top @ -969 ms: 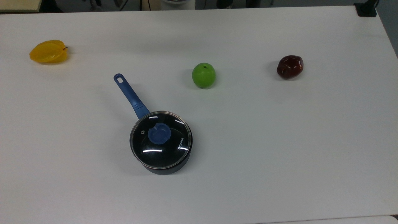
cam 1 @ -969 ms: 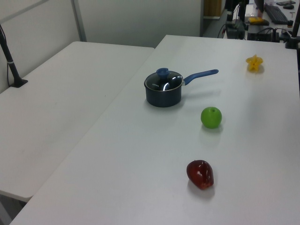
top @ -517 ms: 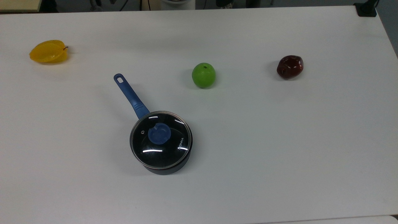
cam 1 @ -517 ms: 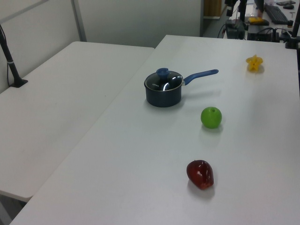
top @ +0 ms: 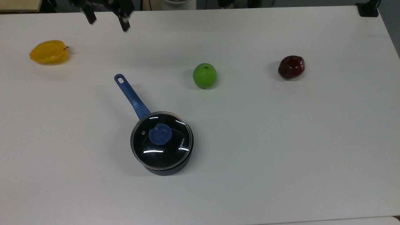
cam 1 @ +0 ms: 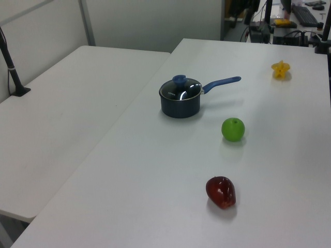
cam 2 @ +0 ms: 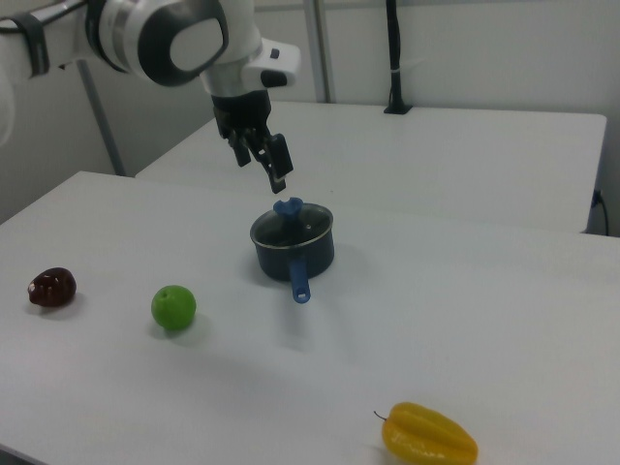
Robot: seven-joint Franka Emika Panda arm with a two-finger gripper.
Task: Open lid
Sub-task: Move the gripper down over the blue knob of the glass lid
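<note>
A lab or office workroom. Plain white desks (cam 1: 155, 170) stand side by side, with a keyboard (cam 1: 307, 15) and cables (cam 1: 258, 23) behind. A pole (cam 2: 392, 58) is clamped to one desk.

lid (top: 161, 140) — clear glass, blue knob | seated flat, apparently closed

Clear glass lid (top: 162, 143) with silvery rim, blue knob and white lettering, on black saucepan (top: 168, 168) with blue handle. Green apple (top: 204, 75); dark red, glossy fruit (top: 291, 67); yellow starfruit (top: 49, 52) with dark stem. White table (top: 281, 140). Black claw (top: 107, 18) on white arm (cam 2: 165, 34) with grey joint covers.
</note>
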